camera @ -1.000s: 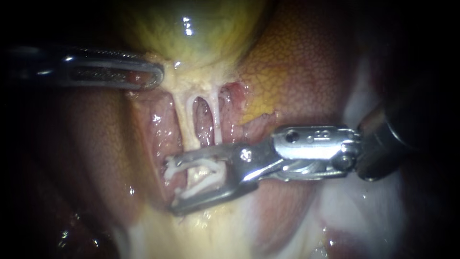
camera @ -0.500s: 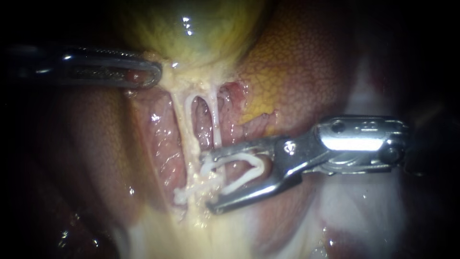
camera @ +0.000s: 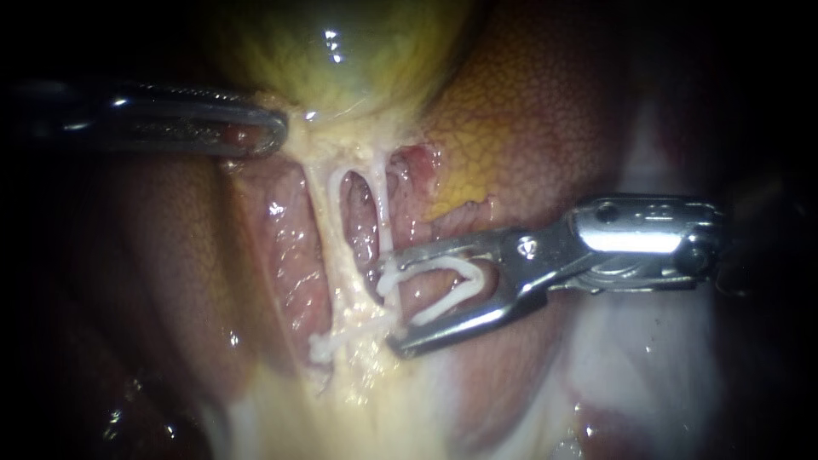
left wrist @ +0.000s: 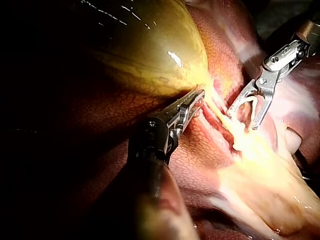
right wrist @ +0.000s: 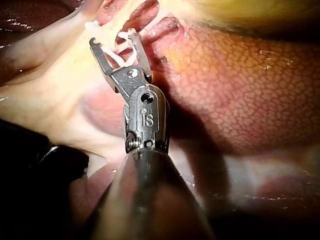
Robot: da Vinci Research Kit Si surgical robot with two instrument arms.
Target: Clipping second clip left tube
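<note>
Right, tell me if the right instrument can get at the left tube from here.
Probably, but not straight in: the right instrument, carrying an open clip, faces the right tube first; the left tube lies just beyond it, otherwise uncovered.

Standing by the bench, I can read no label, brand or sign anywhere except the letters "IS". The only marking is a small stamped mark (right wrist: 147,120) on the silver metal wrist piece (right wrist: 151,100) of the right instrument (right wrist: 114,42), just behind its jaws.
</note>
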